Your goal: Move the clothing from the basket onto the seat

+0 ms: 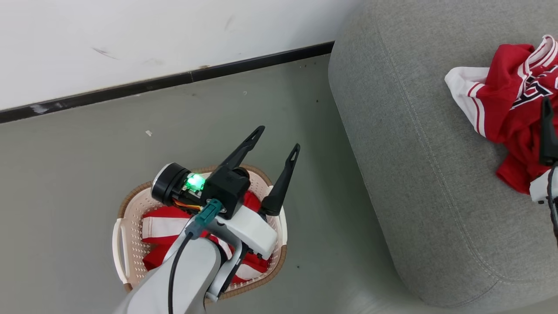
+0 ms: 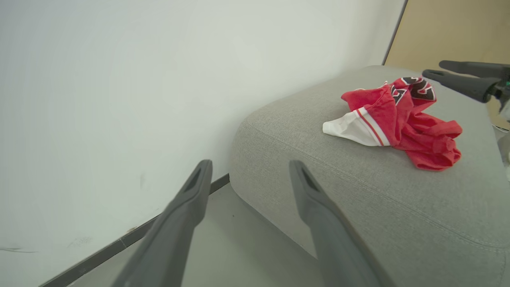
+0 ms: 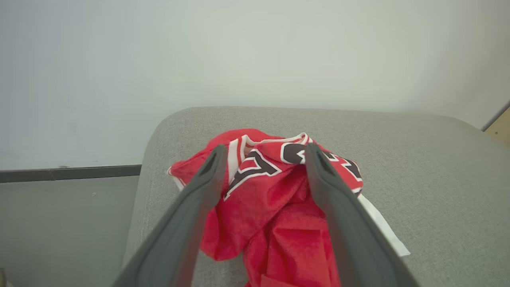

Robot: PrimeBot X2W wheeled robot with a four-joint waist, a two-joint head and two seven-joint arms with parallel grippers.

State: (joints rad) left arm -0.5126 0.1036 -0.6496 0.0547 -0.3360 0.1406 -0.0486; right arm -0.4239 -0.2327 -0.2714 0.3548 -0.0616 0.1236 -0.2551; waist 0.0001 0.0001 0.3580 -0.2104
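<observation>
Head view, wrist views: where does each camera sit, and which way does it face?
Head view: on the head, looking down at floor, basket and seat; left end effector, open, above the basket.
Left wrist view: left wrist, looking past its own fingers at seat and wall.
Right wrist view: right wrist, right end effector open over the red jersey.
Shared: all three show that jersey on the seat.

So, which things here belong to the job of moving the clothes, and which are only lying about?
For the job:
basket
red-and-white clothes in it
sofa
red shirt lying on the sofa

Only lying about:
wall
floor
black skirting strip
</observation>
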